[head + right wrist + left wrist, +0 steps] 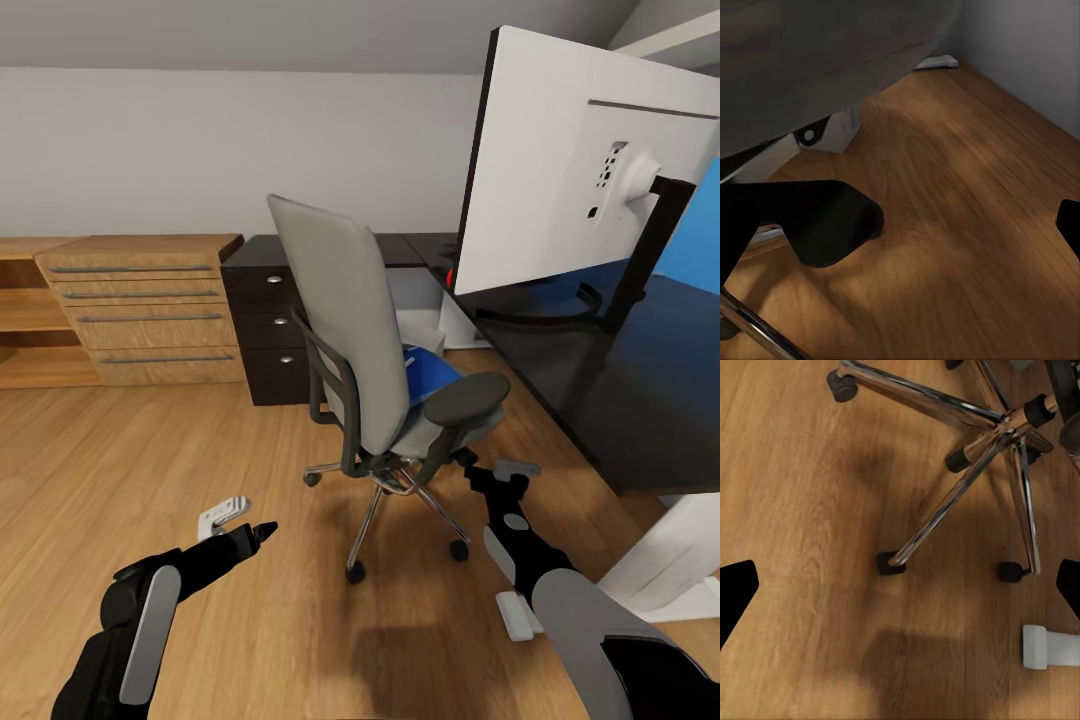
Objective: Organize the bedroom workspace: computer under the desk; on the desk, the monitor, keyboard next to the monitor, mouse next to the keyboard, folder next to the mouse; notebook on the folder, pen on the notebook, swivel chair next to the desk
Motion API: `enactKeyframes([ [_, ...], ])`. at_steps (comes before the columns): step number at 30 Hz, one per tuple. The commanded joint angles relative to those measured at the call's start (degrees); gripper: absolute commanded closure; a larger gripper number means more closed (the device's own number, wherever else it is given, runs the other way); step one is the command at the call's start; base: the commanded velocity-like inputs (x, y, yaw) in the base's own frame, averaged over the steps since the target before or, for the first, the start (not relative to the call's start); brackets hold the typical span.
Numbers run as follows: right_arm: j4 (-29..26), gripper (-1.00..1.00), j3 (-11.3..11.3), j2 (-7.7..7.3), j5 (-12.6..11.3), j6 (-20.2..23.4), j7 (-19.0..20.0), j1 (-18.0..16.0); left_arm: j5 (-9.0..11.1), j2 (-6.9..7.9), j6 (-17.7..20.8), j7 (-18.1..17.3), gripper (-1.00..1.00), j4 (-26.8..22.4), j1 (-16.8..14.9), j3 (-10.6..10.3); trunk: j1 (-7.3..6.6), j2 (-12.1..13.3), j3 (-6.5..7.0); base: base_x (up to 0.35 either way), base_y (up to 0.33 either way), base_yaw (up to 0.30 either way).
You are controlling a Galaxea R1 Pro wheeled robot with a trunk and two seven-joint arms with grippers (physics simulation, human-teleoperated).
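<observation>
Swivel chair [375,370] at frame centre, folder [428,368] on its seat. Desk [640,390] w/ monitor [580,160] on top at right. Wooden drawer unit [150,305] at left, by back wall.

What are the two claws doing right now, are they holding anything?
Left claw: open, holding nothing, hanging over the wooden floor.
Right claw: open, holding nothing, beside the swivel chair.

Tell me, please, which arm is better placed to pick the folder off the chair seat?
Probably the right: its claw hangs open just beside the armrest, close to the blue folder on the swivel chair. The left claw hangs over floor, behind the backrest.
</observation>
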Motion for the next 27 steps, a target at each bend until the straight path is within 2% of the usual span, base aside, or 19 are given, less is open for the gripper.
enactKeyframes([
  [1,0.06,-1.00,0.07,0.05,-0.15,-0.41,0.06,-0.04,0.26,-0.06,0.32,0.05,-1.00,-0.04,-0.04,0.26,-0.01,-0.02,-0.05,0.001,0.000,0.000],
  [4,0.06,-1.00,0.48,0.21,-0.17,-0.52,0.03,-0.04,0.26,-0.07,0.32,0.05,-1.00,-0.04,-0.04,0.38,-0.01,-0.02,-0.05,0.000,0.000,0.000],
  [6,-0.01,-1.00,0.66,1.52,-0.12,-0.93,-0.01,-0.04,0.26,-0.07,0.32,0.05,-1.00,-0.04,-0.04,0.44,-0.01,-0.02,-0.05,0.000,0.000,0.000],
  [10,0.05,-1.00,0.72,2.48,-0.09,-3.32,-0.31,-0.04,0.26,-0.07,0.32,0.05,-1.00,-0.04,-0.04,0.46,-0.01,-0.02,-0.05,0.000,0.000,0.109],
  [27,0.21,-1.00,0.64,2.58,-0.17,-3.69,-0.36,-0.04,0.17,-0.07,0.40,0.21,-1.00,-0.04,-0.04,0.46,-0.01,-0.02,-0.05,0.000,0.001,0.272],
])
